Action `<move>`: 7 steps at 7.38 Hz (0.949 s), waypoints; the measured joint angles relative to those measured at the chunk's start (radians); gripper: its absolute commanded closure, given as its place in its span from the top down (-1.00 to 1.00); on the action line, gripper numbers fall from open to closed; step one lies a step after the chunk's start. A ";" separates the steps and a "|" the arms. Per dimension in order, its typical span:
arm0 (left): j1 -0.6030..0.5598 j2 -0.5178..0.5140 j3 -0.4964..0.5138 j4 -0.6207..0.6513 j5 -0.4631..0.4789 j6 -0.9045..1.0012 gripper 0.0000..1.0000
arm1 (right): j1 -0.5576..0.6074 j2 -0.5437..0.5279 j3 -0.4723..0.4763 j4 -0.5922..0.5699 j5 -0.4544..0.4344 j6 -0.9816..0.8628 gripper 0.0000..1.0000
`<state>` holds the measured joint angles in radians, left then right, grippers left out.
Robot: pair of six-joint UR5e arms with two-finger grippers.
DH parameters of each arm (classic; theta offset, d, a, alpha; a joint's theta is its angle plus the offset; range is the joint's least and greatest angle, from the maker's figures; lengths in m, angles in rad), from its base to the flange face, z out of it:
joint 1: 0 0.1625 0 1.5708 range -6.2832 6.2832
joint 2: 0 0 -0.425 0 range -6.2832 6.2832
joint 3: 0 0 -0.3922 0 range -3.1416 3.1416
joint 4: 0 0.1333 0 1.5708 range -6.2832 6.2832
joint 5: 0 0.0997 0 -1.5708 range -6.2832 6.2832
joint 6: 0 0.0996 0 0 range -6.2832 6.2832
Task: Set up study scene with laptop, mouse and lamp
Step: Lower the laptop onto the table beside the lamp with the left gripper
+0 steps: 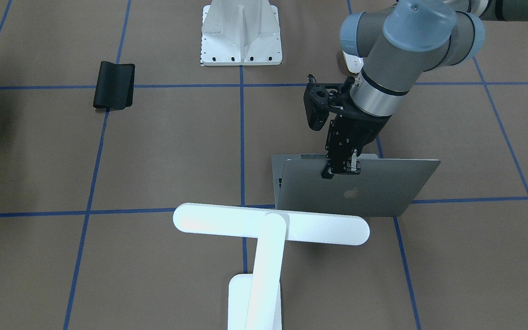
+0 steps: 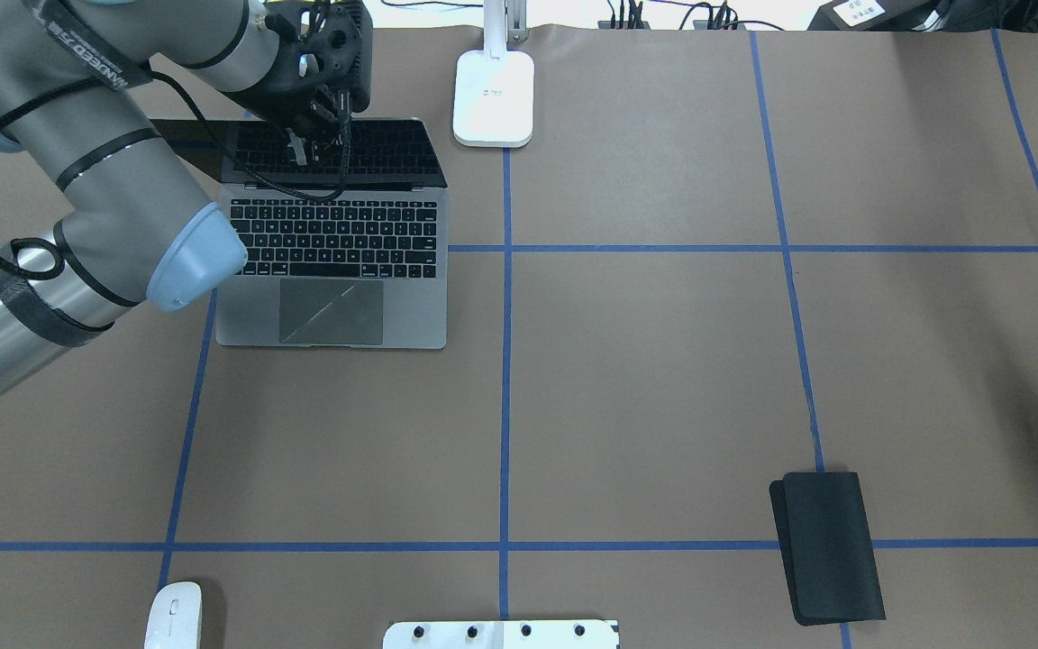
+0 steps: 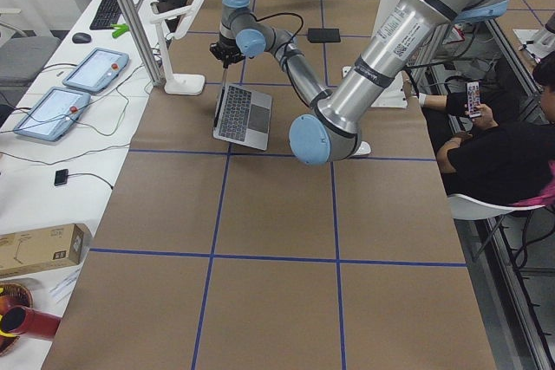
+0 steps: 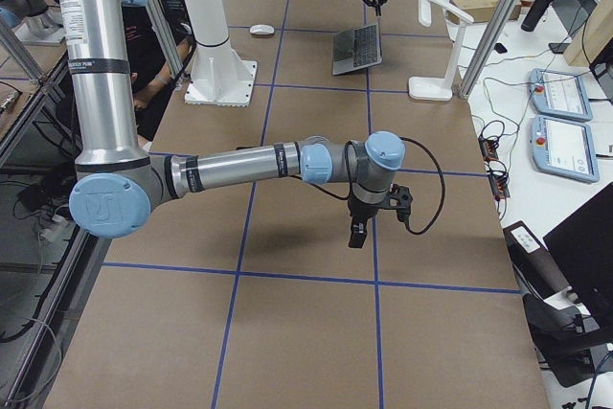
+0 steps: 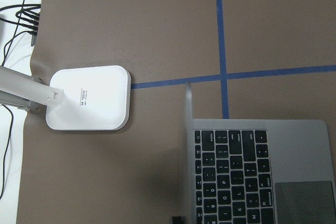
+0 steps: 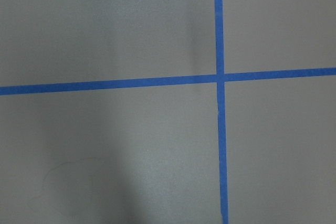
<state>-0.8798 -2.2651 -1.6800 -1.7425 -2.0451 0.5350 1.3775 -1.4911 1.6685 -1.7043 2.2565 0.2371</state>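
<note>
Exterior front-facing: the left end effector (image 1: 343,167) pinches the laptop (image 1: 360,192) by its lid's top edge, presumably to set the screen angle. The laptop sits open on the counter (image 1: 154,151) near the lamp (image 1: 271,224) (right end effector (image 4: 356,234): wide open).

Work surface (image 2: 645,379): flat brown paper covering, marked into squares by blue tape lines (image 2: 505,406). White side bench (image 3: 26,166) along one edge carries two grey-cased touchscreen pendants (image 3: 95,69) and a black keyboard (image 3: 107,9). Brown cardboard box (image 3: 39,250) at the bench end. Lighting even.
</note>
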 measured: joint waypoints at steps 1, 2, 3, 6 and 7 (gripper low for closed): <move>0.003 0.000 0.000 0.000 -0.001 -0.001 -1.00 | 0.000 0.000 0.001 0.000 0.000 0.000 1.00; 0.004 0.001 -0.001 0.000 -0.001 -0.003 -1.00 | 0.000 0.000 0.001 0.000 0.000 0.001 1.00; 0.005 0.001 0.000 0.000 -0.001 -0.005 -1.00 | 0.000 0.000 0.002 0.000 0.000 0.000 1.00; 0.005 0.001 0.003 0.002 0.000 -0.007 -0.34 | 0.000 0.000 0.002 0.000 0.000 0.000 1.00; 0.006 0.001 0.003 0.003 0.000 -0.007 -0.35 | 0.000 0.000 0.002 0.000 0.000 -0.001 1.00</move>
<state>-0.8739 -2.2646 -1.6767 -1.7399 -2.0450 0.5277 1.3775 -1.4911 1.6705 -1.7042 2.2565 0.2364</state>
